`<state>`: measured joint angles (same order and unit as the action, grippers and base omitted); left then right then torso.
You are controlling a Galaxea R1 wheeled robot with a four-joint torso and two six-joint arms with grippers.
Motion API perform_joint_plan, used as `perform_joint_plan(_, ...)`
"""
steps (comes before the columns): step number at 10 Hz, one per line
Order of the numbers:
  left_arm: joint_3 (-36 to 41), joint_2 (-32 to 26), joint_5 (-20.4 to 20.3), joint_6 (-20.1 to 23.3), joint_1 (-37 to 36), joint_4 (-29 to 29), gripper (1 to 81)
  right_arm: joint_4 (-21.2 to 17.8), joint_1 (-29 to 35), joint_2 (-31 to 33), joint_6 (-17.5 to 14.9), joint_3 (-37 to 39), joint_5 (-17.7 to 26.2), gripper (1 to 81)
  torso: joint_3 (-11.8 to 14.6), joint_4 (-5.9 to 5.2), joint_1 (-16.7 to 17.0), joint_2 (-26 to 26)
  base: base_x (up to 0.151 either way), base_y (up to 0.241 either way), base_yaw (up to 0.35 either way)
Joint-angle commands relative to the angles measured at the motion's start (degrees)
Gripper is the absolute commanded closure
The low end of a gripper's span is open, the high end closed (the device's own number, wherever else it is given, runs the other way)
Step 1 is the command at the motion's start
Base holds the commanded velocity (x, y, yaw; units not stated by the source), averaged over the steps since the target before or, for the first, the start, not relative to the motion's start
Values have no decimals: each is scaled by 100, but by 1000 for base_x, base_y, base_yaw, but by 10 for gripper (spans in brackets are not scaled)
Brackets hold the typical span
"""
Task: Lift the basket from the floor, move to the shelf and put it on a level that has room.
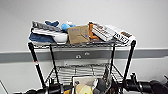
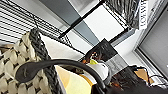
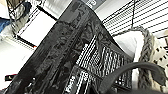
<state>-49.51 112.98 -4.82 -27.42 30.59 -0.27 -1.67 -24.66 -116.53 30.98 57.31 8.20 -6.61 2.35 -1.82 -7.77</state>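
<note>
The basket (image 1: pixel 84 86) is raised in front of the shelf (image 1: pixel 129 60), low in the head view, with soft cream and yellow items and a black packet inside. My left arm (image 1: pixel 52 89) reaches it from one side and my right arm (image 1: pixel 139 86) from the other. The left wrist view shows the basket's cream woven wall (image 2: pixel 12 67) and dark braided rim close up. In the right wrist view its wall (image 3: pixel 160 57) stands beside the black packet (image 3: pixel 75 55). Just behind the basket is a bare grey wire level (image 1: pixel 80 70).
The shelf's top tier (image 1: pixel 75 45) is piled with boxes, blue cloth and a brown cardboard piece (image 1: pixel 78 34). A white wall with a grey band (image 1: pixel 17 56) stands right behind the rack. Black posts (image 1: pixel 35 62) frame the opening at both sides.
</note>
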Motion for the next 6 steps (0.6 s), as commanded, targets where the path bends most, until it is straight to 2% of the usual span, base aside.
perform_joint_plan(1, 327, -117, -353, -167, -1129, 115, 811, -132, 1362, 92, 233, -283, -434, 811, 0, 0, 0, 0, 0, 0, 0)
perform_joint_plan(6, 99, -47, -309, -255, -1489, 106, 811, -53, 1652, -92, 295, 50, -425, 811, 0, 0, 0, 0, 0, 0, 0)
